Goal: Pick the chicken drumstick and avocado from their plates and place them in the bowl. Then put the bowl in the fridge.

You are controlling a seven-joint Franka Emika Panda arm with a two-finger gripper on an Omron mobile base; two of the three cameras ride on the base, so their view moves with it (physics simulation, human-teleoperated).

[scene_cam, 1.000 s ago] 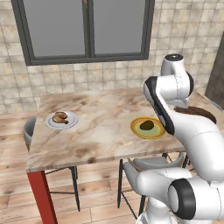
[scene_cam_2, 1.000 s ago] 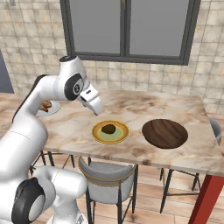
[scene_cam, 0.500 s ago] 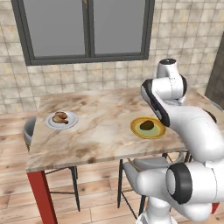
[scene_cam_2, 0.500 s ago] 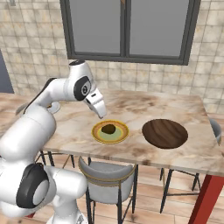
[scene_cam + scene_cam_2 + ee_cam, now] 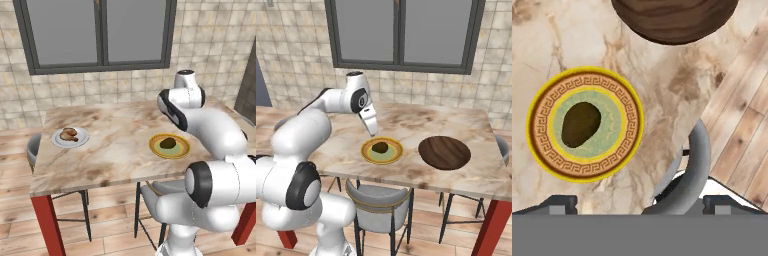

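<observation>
**Inspector:** Left base view first. Where do the task's things lie?

**Assistant:** The chicken drumstick [image 5: 68, 134] sits on the small white plate [image 5: 80, 140] toward the table's [image 5: 112, 150] left end. The avocado [image 5: 168, 143] rests on the yellow-rimmed plate [image 5: 180, 151], close in front of the arm. Neither has been moved to the bowl.

**Inspector:** Right base view?

**Assistant:** The avocado [image 5: 380, 147] lies at the middle of its plate [image 5: 395, 154], with the brown bowl [image 5: 444, 152] beside it to the right, apart from it. The gripper [image 5: 372, 130] hangs above the table just behind and left of that plate, touching nothing.

**Inspector:** Hand view?

**Assistant:** The jaws stand fully apart and empty. The avocado [image 5: 581, 124] lies up and to the left of them, off centre, its long axis running diagonally, lower left to upper right. The bowl [image 5: 674, 17] is at the top edge, a grey chair back [image 5: 696, 165] at lower right.

**Inspector:** Finding?

**Assistant:** In my judgement the hand must shift toward the avocado, then descend with the jaws closing across its short axis.
</observation>
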